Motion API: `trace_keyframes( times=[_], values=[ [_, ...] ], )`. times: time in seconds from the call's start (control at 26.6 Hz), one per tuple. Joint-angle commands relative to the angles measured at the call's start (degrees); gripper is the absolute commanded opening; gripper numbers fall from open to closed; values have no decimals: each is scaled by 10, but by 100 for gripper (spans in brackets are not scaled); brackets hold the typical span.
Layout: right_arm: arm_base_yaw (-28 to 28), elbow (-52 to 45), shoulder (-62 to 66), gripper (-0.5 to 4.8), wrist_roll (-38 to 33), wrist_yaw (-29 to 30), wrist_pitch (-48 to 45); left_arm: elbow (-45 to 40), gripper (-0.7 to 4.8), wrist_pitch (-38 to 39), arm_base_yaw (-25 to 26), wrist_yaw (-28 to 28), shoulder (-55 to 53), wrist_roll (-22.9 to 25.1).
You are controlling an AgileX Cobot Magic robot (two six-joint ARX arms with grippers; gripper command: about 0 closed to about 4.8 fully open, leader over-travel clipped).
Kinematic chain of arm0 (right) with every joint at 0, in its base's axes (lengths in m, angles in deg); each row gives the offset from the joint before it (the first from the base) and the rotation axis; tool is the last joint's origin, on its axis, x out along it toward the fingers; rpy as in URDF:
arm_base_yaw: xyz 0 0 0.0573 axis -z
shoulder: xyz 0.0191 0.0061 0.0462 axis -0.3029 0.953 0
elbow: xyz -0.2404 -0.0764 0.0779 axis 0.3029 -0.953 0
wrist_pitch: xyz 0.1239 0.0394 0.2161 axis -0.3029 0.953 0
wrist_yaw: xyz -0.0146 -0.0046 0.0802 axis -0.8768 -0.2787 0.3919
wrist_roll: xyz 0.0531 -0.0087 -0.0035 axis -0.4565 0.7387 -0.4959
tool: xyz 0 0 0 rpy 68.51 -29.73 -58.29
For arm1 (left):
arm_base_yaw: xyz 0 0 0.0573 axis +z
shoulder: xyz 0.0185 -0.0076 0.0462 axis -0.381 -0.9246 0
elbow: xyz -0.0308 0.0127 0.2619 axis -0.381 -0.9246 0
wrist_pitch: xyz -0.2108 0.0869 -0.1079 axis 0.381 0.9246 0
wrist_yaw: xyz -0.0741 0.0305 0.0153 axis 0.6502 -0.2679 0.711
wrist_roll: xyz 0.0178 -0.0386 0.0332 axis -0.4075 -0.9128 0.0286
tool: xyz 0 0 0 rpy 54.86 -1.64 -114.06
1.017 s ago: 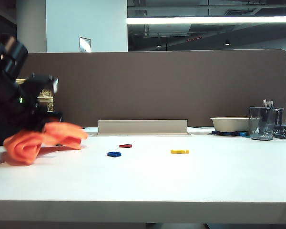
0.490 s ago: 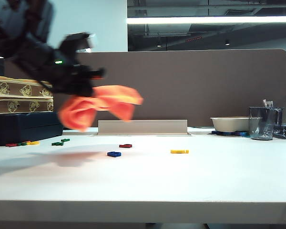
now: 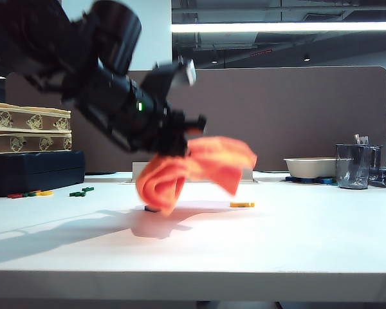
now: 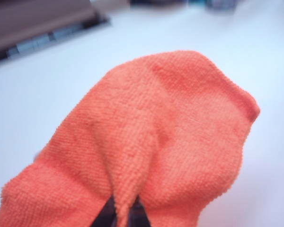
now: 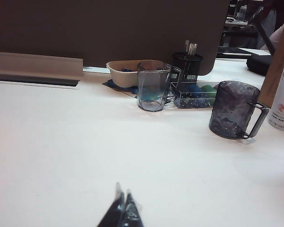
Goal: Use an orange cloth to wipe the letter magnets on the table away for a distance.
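Left gripper (image 4: 122, 213) is clamped shut on the orange cloth (image 3: 193, 168), which hangs bunched just above the table (image 3: 296, 238) near the middle. Right gripper (image 5: 122, 210) is closed w/ nothing in it, parked low over the right side. Letter magnets: a yellow one (image 3: 242, 205) just beside the cloth, a dark one (image 3: 152, 208) under its low fold, more far left (image 3: 80, 192). Risks: cloth only brushes over flat pieces (bunched, little contact) or flicks one off the edge.
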Motion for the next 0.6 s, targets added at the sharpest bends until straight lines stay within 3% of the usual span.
trace_keyframes(
  times=[0.04,0.34,0.6],
  values=[
    [0,-4,-2,-5,-1,0,-9,1,-5,5,4,-26,-30,-2],
    [0,-4,-2,-5,-1,0,-9,1,-5,48,54,-62,-65,-1],
    [0,-4,-2,-5,-1,0,-9,1,-5,69,184,-62,-64,1]
  ],
)
